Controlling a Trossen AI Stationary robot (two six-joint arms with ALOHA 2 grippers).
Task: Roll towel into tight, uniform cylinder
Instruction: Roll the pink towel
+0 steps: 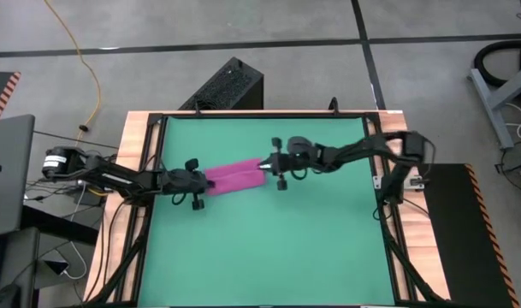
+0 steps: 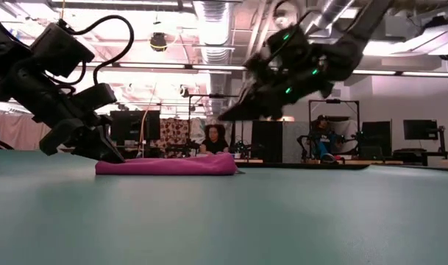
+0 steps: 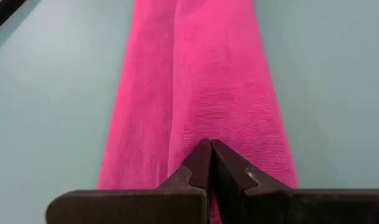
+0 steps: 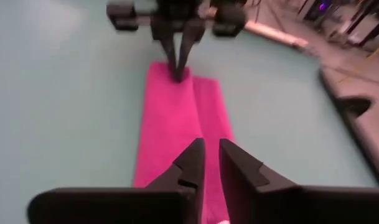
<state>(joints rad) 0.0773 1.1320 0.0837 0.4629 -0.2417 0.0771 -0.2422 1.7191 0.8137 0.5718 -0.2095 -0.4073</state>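
Towel (image 1: 234, 178): magenta-pink, laid out as a long narrow folded band, not a round roll. In the low view (image 2: 167, 165) it is seen lying low and flat on the mat, only slightly puffed, with a rounded end toward the right. A lengthwise fold line is seen running down the band in the left wrist view (image 3: 195, 81), dividing it into two strips; the same seam is noted in the right wrist view (image 4: 177, 124). A fine ribbed weave is visible up close. No tag could be made out with certainty.

Position: slightly above the middle of the green mat (image 1: 269, 248), a little left of centre, long axis running left to right and tilted slightly.

Left gripper (image 1: 202, 181): placed at the towel's left end. Its fingers are seen pressed together, tips on the cloth at that end (image 3: 209, 163); whether fabric is pinched between them cannot be told.

Right gripper (image 1: 264, 162): held at the towel's right end. In the low view (image 2: 227, 115) its tips are seen raised above the cloth, not touching. Fingers nearly together, a narrow gap left between them (image 4: 209, 163), nothing held.

Surroundings: mat framed by a dark rail on a wooden table (image 1: 133, 137). A seated person (image 2: 213, 140) is seen in the room behind.
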